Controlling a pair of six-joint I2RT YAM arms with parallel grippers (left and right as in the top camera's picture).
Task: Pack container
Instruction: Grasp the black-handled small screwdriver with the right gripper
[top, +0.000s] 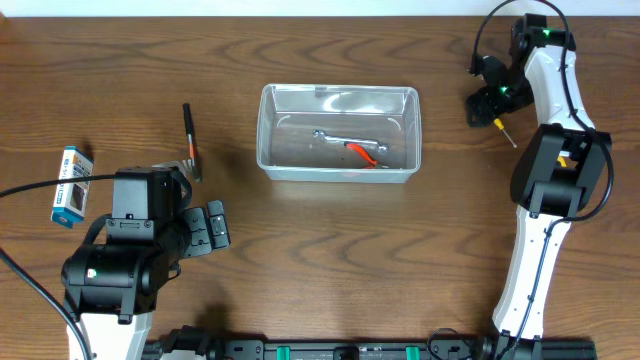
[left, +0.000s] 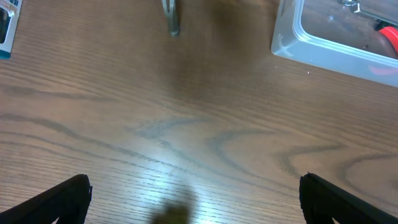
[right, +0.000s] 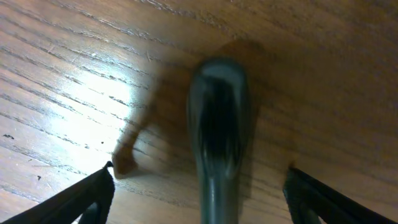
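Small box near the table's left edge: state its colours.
The small box is blue and white; it shows best in the overhead view.

Looks like a robot lab or test bench. Plain wood-grain counter (top: 320, 250), two robot arms on it, left arm (top: 110, 280) and right arm (top: 545, 200), rising from a black rail (top: 350, 350) along the near edge. Black cable (top: 40, 186) runs in over the left edge. Staged props only: clear tub (top: 268, 130), several hand tools (top: 190, 140), small box (top: 72, 185).
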